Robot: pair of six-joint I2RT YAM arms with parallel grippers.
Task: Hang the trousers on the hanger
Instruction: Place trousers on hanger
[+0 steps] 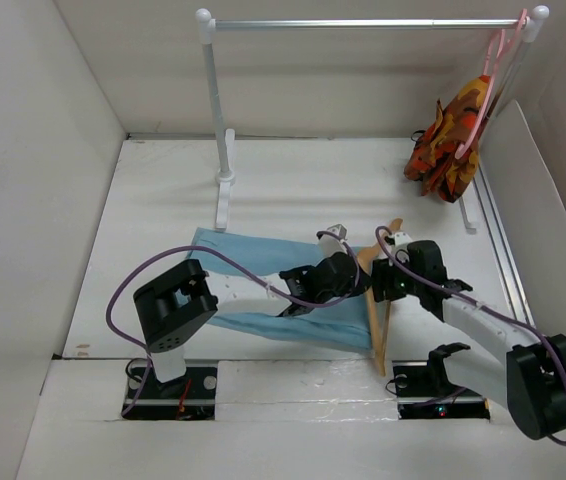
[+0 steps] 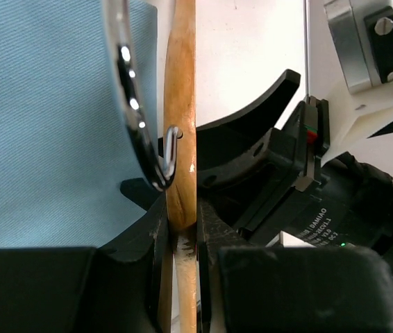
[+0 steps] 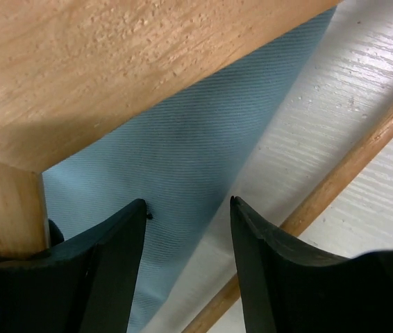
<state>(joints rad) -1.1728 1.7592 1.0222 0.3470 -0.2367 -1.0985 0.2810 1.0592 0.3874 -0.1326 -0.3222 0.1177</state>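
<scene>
Left gripper is clamped on the hanger; right gripper is closing over the trousers, spread on the table, hanger at their right edge.

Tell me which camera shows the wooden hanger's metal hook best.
Left wrist: the hook curves large and sharp beside the hanger that the left gripper clamps. Top external shows it as a tiny grey speck; right wrist shows wood, no hook.

Bright, even light — soft shadows
</scene>
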